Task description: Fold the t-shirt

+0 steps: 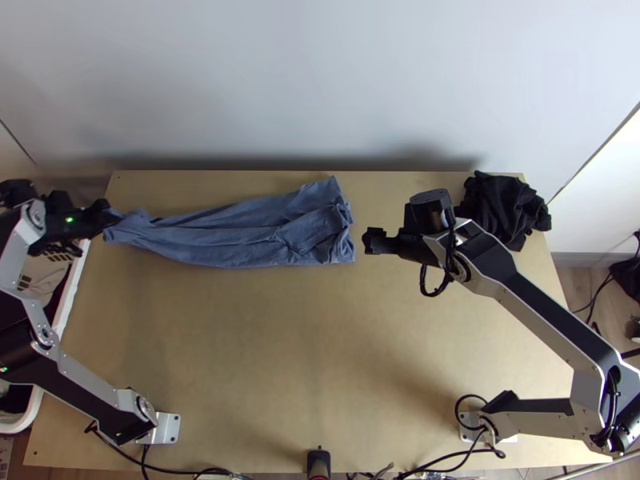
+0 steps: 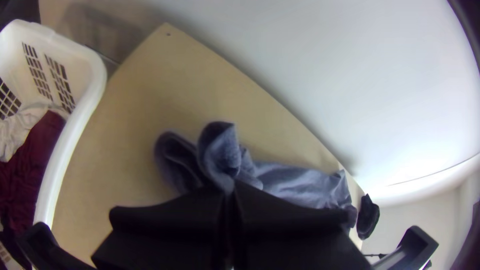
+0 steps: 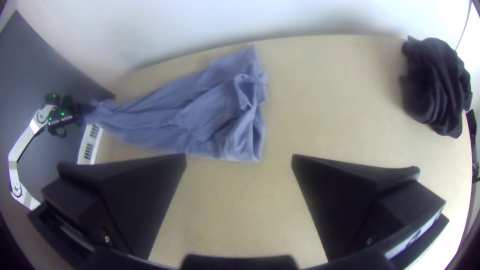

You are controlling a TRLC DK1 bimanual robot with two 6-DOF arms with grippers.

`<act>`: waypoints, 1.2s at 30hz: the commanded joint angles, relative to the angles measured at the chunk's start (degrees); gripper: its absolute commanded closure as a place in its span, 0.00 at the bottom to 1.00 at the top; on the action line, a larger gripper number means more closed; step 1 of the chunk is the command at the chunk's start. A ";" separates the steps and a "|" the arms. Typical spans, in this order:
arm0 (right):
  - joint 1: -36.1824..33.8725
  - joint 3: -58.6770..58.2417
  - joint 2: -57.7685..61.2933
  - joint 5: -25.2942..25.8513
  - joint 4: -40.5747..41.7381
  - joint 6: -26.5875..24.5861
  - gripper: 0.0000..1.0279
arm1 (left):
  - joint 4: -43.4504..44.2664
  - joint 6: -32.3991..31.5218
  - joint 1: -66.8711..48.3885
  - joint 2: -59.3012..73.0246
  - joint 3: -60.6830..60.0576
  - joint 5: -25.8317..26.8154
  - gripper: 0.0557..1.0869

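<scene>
The blue-grey t-shirt (image 1: pixel 240 234) lies stretched in a long, creased strip across the table's far left half, narrow at its left end and wider at the right. At that narrow end, my left gripper (image 1: pixel 106 218) is shut on the gathered cloth. In the left wrist view the left gripper (image 2: pixel 229 197) pinches the shirt (image 2: pixel 300 182), with a loop of fabric standing above its fingers. My right gripper (image 1: pixel 374 241) is just right of the shirt's wide end, not touching it. The right wrist view shows the right gripper (image 3: pixel 239 160) wide open, the shirt (image 3: pixel 200 110) beyond it.
A bunched black cloth (image 1: pixel 504 210) lies at the table's far right corner. At the left edge stands a white laundry basket (image 2: pixel 95 95) holding dark red and pale cloth. A wall rises behind the table's far edge (image 1: pixel 416 171).
</scene>
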 commanded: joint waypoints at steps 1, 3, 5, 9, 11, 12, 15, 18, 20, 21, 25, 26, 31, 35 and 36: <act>-0.24 -0.20 -0.61 -0.05 0.17 -0.05 0.05 | -1.62 -1.19 -8.46 -0.17 4.52 -3.54 0.97; -0.24 -0.47 -0.61 -0.05 0.17 -0.05 0.05 | -1.62 -2.77 -11.89 -0.08 7.16 -4.68 0.97; -0.24 -0.64 -0.70 -0.05 0.08 0.04 0.05 | -1.97 -5.06 -15.23 0.01 9.80 -5.04 0.97; -0.32 -1.96 -1.05 -0.05 0.17 0.04 0.05 | -2.06 -7.69 -23.05 -0.17 12.52 -6.53 0.97; -0.50 -2.75 -1.22 -0.05 0.26 0.22 0.05 | -2.41 -7.87 -27.09 -0.34 12.52 -7.41 0.97; -0.68 -3.28 -1.31 -0.05 0.61 0.22 0.05 | -2.41 -7.96 -28.94 -0.34 12.52 -7.76 0.97; -1.47 -4.60 -2.02 -0.14 1.23 0.57 0.05 | -2.06 -8.13 -34.65 0.01 12.70 -9.69 0.97; -2.26 -6.62 -4.04 -0.05 2.81 0.48 0.05 | -1.53 -8.48 -40.01 1.07 13.40 -11.01 0.97; -3.49 -8.03 -5.79 -0.14 3.86 0.66 0.05 | -1.53 -8.92 -43.35 2.47 15.07 -12.16 0.97; -4.02 -8.91 -6.67 -0.14 4.39 0.83 0.05 | -1.44 -9.63 -44.76 3.44 16.30 -12.42 0.97; -6.48 -14.00 -10.54 -0.14 8.43 0.92 0.05 | -1.18 -11.12 -50.21 7.48 21.93 -12.68 0.97; -6.83 -15.41 -11.42 -0.14 9.22 0.92 0.05 | -1.27 -11.82 -51.53 8.45 23.33 -13.03 0.97; -8.94 -21.12 -15.20 -0.14 10.45 1.62 0.05 | 0.84 -17.36 -57.15 12.84 30.45 -13.91 0.97; -10.17 -24.02 -17.40 -0.14 11.42 2.59 0.05 | 1.46 -18.41 -61.72 16.36 34.32 -14.62 0.97; -10.43 -24.37 -17.75 -0.14 11.42 2.50 0.05 | 1.46 -18.50 -62.87 17.15 34.93 -14.88 0.97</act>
